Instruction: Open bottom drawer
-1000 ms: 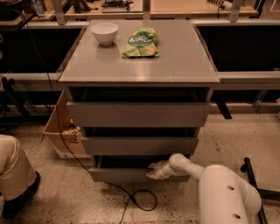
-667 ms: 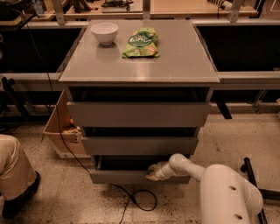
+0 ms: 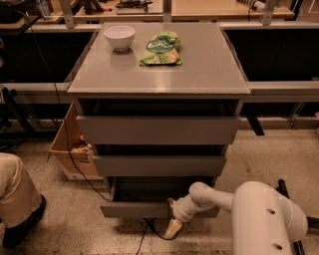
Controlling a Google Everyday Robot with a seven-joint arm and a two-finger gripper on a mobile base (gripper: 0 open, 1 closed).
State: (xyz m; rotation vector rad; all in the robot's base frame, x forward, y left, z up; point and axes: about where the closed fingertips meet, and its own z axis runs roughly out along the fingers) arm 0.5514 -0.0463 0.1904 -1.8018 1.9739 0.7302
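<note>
The grey three-drawer cabinet [image 3: 159, 129] stands mid-frame on a speckled terrazzo floor [image 3: 269, 159]. A wooden workbench [image 3: 199, 7] runs behind the cabinet.

The white, rounded robot arm [image 3: 264, 214] enters from the cabinet's lower right. Its thick forearm narrows to a bent wrist that reaches leftward along the foot of the cabinet.

The bottom drawer [image 3: 134, 209], with a flat handleless grey front, is the lowest of the three. It stands partly out of the cabinet, with its shallow grey tray showing behind the front.

A brown cardboard box [image 3: 65, 149] sits at the cabinet's left side. A person's tan trouser leg [image 3: 15, 194] is farther left.

On the cabinet's flat grey surface [image 3: 199, 69] lie a green crinkled snack bag [image 3: 162, 48] and, left of it, a white round bowl [image 3: 119, 37].

The beige-tipped end effector [image 3: 174, 226] points down at the lower edge of the bottom drawer's front, right of centre. It is open.

A thin black cable [image 3: 79, 172] trails along the cabinet's left side.
</note>
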